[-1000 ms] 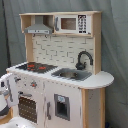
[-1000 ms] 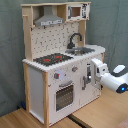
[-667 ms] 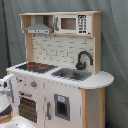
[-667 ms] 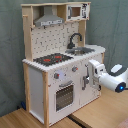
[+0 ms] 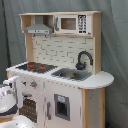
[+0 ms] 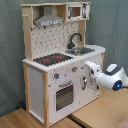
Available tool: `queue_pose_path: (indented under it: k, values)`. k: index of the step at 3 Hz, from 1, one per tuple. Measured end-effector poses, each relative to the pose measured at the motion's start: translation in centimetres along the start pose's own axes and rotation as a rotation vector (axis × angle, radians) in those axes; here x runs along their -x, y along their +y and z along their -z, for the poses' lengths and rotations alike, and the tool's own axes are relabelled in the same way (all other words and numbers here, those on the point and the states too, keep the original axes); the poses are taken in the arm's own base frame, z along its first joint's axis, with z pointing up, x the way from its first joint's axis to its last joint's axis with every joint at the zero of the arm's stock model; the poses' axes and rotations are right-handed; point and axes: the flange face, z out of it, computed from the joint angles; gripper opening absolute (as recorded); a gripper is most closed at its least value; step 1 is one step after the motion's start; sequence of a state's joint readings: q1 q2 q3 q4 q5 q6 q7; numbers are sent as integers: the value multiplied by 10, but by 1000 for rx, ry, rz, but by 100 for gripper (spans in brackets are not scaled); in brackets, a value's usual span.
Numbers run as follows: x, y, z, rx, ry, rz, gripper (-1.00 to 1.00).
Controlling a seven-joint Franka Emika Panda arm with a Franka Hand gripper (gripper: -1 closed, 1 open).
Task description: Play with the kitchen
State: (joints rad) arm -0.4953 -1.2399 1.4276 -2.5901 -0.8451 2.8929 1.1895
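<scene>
- You cannot read any brand, label or writing on the kitchen (image 5: pixel 60 75); the microwave panel (image 5: pixel 82 23) in the first exterior view shows only small marks that cannot be made out.
- You see the kitchen standing on a light wooden surface (image 6: pixel 100 112) in the second exterior view, and it fills most of both exterior views.
- On its top you have the black and red stovetop (image 5: pixel 36 66) beside the steel sink (image 5: pixel 72 74), and the black faucet (image 5: pixel 83 59) curves over the sink.
- Above, the grey hood (image 5: pixel 39 28) hangs at the first exterior view's left, next to the microwave.
- The brick-patterned back (image 6: pixel 52 39) shows in the second exterior view.
- On the front, the windowed oven door (image 6: pixel 65 95) sits below the knobs (image 6: pixel 65 74).
- The white arm (image 6: pixel 111 77) comes in from the second exterior view's right, and its gripper (image 6: pixel 89 75) is close to the front of the cabinet under the sink.
- The fingers are open, but you cannot tell if they touch the cabinet.
- Behind everything hangs a grey-green curtain (image 6: pixel 112 25).
</scene>
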Motion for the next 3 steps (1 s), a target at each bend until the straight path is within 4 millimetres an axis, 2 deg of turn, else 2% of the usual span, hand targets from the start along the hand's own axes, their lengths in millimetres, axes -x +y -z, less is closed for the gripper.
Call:
queue_pose_path:
  k: [2,3]
  values:
    - [-5,-1,-26,-48,30,42,100]
    - [-1,7,-42,-42,31,110,100]
